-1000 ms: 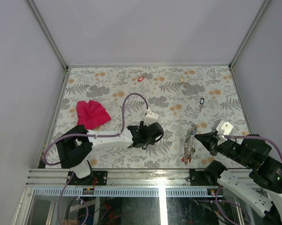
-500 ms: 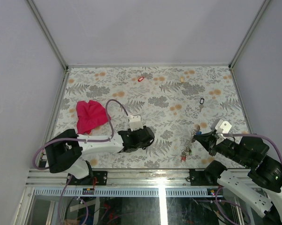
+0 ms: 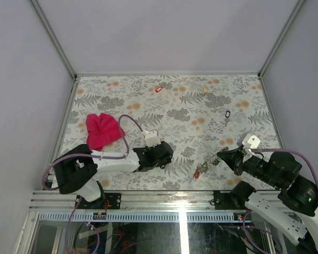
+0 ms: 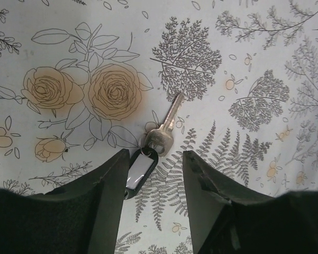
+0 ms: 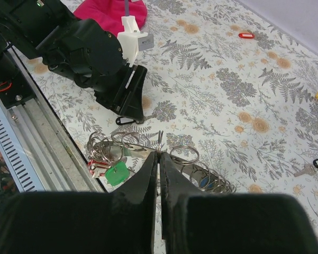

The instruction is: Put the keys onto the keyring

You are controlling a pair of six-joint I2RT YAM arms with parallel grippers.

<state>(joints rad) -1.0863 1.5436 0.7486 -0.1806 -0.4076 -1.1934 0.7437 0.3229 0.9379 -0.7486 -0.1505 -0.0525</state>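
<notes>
Right gripper: its two black fingers are pressing fully together, pinching the thin grey wire of the large grey metal keyring, which is rising from between the tips.
Keyring: it is hanging bunched well above the flower-printed table cover from the pinching fingertips, spreading to both sides of them, loops and silver keys crowding together.
Green plastic tag: it is hanging among the loops just left of the tips in the right wrist view.
Left gripper: it is standing about half open over the cover, gripping nothing, just beyond the keyring from the right gripper.
Small silver key with a black plastic tag: it is lying flat, its tag sitting between the left fingers, close against one of them, its blade pointing out past the tips.
Crumpled magenta cloth: it is lying well behind and to the side of the left gripper.
Second black-tagged silver key: it is lying some way beyond the right gripper.
Red-tagged key and cream-tagged key: both are lying farthest off, near the cover's far edge.
</notes>
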